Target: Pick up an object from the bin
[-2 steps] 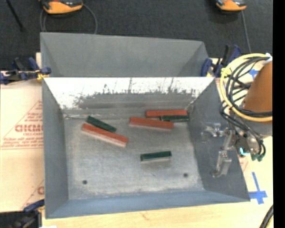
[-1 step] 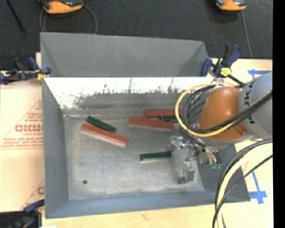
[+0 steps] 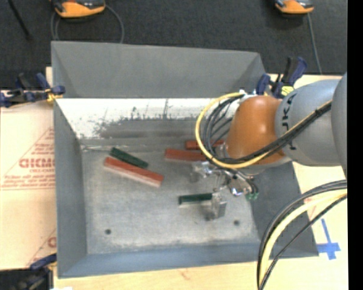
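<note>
So the arm (image 3: 314,132) comes in over the bin's right edge. Its orange cover (image 3: 254,125) and a loop of cables (image 3: 207,125) hang above the right half of the bin (image 3: 66,186). The tool (image 3: 216,209) is down low by the bin floor, toward the near right corner but not up against either wall.

Right beside it on the left is the green stick (image 3: 195,199). It's thin and dark green, lying flat and roughly parallel to the near wall, and its right end meets the tool. Whether that end is actually inside the tool or just next to it, I honestly can't tell. Same goes for whether the tool is clamped or released, because the metal bits there all run together.

Other stuff on the floor:
- A red-brown stick (image 3: 183,154) lies past the tool toward the far wall, with its right end tucked under the orange cover.
- A short red piece (image 3: 192,144) sits just behind that, closer to the far wall and also half hidden by the cover.
- In the left half there's a long reddish bar (image 3: 133,171) lying at a slant.
- A dark green bar (image 3: 127,157) lies just beside the reddish one on its far side, running about the same way. Can't tell if those two touch.

That left pair is well apart from the tool. The far wall (image 3: 139,110) has dark scuff marks along it.
</note>
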You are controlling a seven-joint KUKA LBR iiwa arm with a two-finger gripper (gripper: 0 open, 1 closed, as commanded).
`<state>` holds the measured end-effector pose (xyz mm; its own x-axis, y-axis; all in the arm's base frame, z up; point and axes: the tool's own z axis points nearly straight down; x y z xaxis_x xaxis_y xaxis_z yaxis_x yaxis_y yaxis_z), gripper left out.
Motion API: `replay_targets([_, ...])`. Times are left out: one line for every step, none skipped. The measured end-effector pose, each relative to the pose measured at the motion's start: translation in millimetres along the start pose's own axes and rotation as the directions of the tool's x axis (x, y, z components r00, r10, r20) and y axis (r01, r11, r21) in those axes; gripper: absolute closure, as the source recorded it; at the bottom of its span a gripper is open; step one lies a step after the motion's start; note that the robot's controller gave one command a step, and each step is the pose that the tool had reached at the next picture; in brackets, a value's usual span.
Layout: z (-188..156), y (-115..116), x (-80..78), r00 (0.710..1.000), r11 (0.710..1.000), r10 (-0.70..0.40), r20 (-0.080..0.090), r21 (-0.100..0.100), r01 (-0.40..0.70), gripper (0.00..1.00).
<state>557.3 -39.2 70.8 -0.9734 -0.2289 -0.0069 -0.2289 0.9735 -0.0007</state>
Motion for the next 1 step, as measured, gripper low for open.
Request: replay_targets([-0.2,-2.3,1.7,1.000,1.000,0.001,-0.002,0.001,-0.001,1.00])
